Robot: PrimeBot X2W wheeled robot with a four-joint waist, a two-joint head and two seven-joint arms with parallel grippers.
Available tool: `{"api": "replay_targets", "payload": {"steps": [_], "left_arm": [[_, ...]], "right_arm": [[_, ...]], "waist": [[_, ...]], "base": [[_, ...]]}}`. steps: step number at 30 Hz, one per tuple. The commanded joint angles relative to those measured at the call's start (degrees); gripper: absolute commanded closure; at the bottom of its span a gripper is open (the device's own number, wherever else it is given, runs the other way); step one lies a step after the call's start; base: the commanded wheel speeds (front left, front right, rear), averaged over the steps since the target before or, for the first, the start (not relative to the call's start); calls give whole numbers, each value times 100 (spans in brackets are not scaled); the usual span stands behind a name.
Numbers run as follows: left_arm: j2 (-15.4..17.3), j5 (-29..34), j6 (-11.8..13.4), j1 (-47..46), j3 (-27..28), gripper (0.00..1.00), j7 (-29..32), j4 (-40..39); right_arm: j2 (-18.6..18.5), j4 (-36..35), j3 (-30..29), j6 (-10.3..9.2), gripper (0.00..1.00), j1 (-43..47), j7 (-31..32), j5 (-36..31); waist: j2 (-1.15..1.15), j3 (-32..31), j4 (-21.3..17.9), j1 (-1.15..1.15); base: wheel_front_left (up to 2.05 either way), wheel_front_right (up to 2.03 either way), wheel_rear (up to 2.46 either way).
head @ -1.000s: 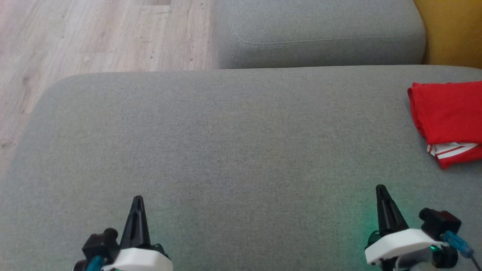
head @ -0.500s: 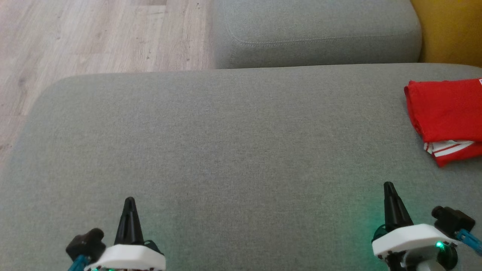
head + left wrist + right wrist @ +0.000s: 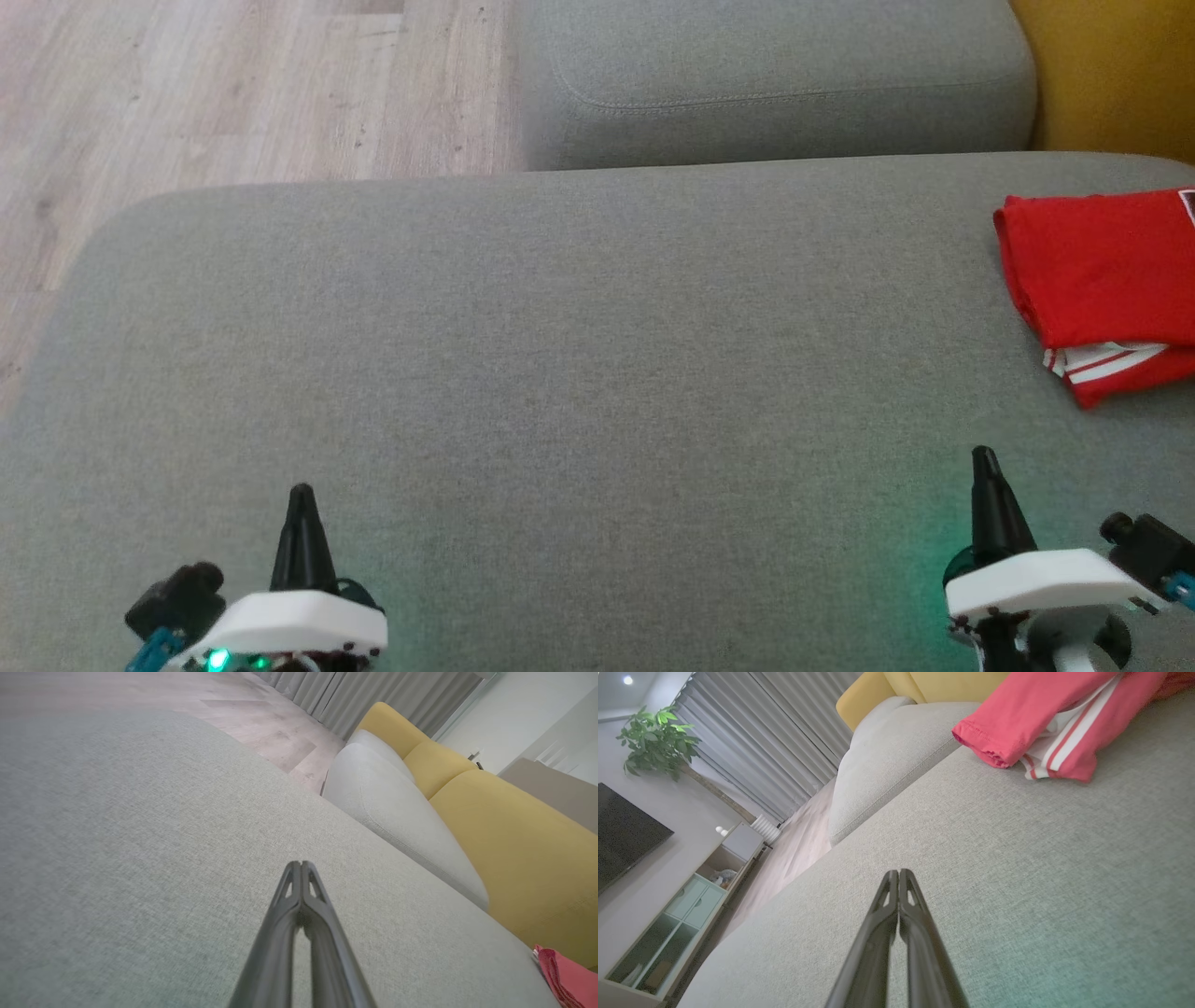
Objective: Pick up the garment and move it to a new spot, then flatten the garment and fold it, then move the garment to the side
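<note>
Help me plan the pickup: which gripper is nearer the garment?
The right gripper: the folded red, white-striped garment lies ahead of it, far from the left gripper.

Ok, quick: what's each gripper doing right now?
Left gripper: shut, holding nothing.
Right gripper: shut, holding nothing; the red garment lies apart from it.

Open cushion (image 3: 560, 373) ahead, garment (image 3: 1102, 271) far right

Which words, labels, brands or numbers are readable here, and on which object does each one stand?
No text is readable.
Folded red garment with white stripes: a small pale patch at its edge, cut off by the picture, too small to read.
Grey fabric sofa seat: no print.
</note>
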Motion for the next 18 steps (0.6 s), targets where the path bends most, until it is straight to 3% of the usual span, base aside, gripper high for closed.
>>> {"api": "replay_targets", "payload": {"steps": [1, 18], "left_arm": [[61, -158, -71, -301, 167, 100, 31, -221], [69, -1330, -248, -379, 395, 100, 307, -261]], "right_arm": [[-21, -222, 1, -2, 100, -347, 29, 174], [-24, -332, -134, -2, 100, -419, 310, 1346]], "waist": [[0, 1, -5, 0], [0, 11, -84, 0]], "base": [[0, 0, 0], [0, 0, 0]]}}
